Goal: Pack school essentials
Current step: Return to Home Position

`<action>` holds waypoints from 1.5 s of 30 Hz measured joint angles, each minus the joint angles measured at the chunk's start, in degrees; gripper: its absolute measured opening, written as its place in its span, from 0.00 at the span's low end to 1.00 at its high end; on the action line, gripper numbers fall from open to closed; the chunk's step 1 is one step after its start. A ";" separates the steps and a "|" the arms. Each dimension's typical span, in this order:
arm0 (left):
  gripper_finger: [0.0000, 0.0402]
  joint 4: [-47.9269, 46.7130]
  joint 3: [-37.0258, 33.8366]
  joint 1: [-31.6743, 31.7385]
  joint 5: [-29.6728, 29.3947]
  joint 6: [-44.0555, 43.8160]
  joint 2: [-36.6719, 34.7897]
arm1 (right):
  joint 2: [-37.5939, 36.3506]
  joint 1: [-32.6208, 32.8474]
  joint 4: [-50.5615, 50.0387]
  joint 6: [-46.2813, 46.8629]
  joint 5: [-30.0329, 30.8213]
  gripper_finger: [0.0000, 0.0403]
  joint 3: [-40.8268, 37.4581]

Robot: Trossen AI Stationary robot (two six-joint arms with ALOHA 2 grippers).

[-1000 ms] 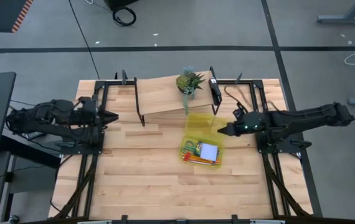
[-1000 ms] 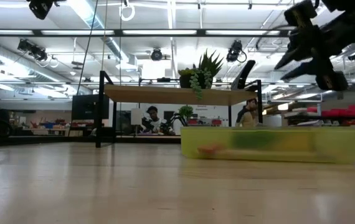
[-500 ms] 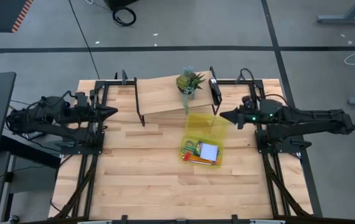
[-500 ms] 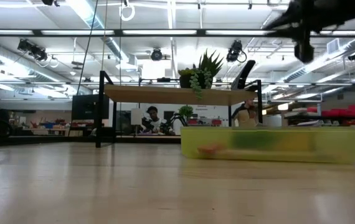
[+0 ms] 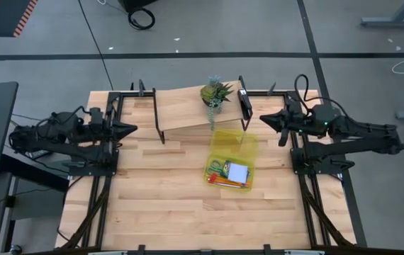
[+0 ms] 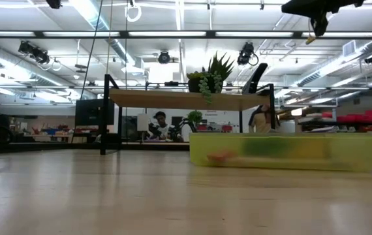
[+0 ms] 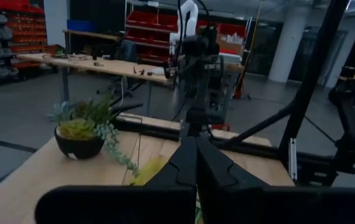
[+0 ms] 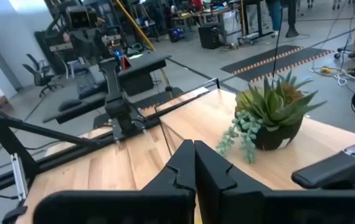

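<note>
Workshop room w/ grey floor; 1 pale wood-plank tabletop (image 5: 166,205) in a black frame, seen from above. 1 raised wooden shelf on black legs (image 5: 184,112) stands along the far edge, w/ 1 small potted spiky green plant (image 5: 216,92) on its right end.

1 translucent yellow plastic box (image 5: 234,142) lies on the tabletop just in front of the plant, right of centre. All contents sit in the box end away from the plant:
- 1 pair of green-handled scissors (image 5: 217,168)
- 1 pale blue square notepad (image 5: 238,172), beside the scissors
- orange pencils (image 5: 227,183) along the near wall; exact count can't be told

Crayon box & pink pen can't be picked out.

2 dark arms, 1 per side. Left tool (image 5: 132,129) hangs over the tabletop's left edge, pointing inward, well apart from the box. Its wrist view shows both fingers (image 7: 210,167) pressed together, nothing between. Right tool (image 5: 263,118) hangs by the shelf's right end, near the box's far end but not touching. Its fingers (image 8: 210,165) are likewise pressed together, empty.

Low view: the box's long side wall faces the camera, w/ orange & green smudges inside. 2 people (image 6: 160,124) show in the room far behind.
</note>
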 joint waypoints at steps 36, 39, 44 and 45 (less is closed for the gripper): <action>0.00 16.62 -30.02 2.95 -6.89 -11.09 -15.87 | -7.77 0.02 4.37 4.07 -0.30 0.00 -16.78; 0.00 16.76 -30.07 4.31 -6.28 -10.09 -16.66 | -8.99 0.02 6.18 4.49 -0.43 0.00 -18.88; 0.00 16.60 -30.07 6.64 -2.87 -9.76 -16.52 | -11.22 -0.10 9.11 4.93 -0.44 0.00 -21.95; 0.00 16.43 -30.07 6.98 -2.12 -9.79 -16.48 | -11.54 -0.11 9.26 4.95 -0.44 0.00 -22.36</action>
